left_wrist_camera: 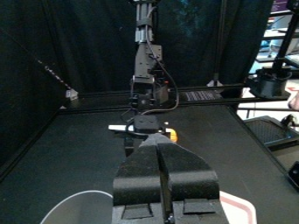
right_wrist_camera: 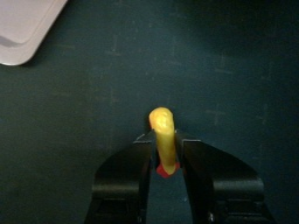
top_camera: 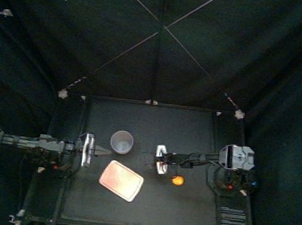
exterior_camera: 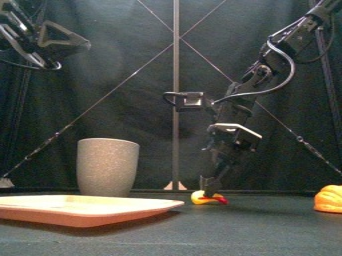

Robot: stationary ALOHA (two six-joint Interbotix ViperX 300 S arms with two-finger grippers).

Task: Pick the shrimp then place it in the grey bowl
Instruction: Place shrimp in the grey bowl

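Our right gripper (exterior_camera: 211,186) pinches the shrimp (right_wrist_camera: 163,131) by its tail end, directly beneath the wrist. We should lift straight up with a firm squeeze, then carry it toward the grey speckled cup (exterior_camera: 107,166) on the left arm's side. The left gripper (left_wrist_camera: 163,188) rests, pressed together.

The black bench (top_camera: 193,124) carries a flat pink tray (exterior_camera: 80,208) at front left, with a tall grey cup (exterior_camera: 107,166) standing behind it. A yellow shrimp (exterior_camera: 207,197) is pinched in our right gripper near the middle. An orange toy (exterior_camera: 330,198) sits to its right, nearer the front.
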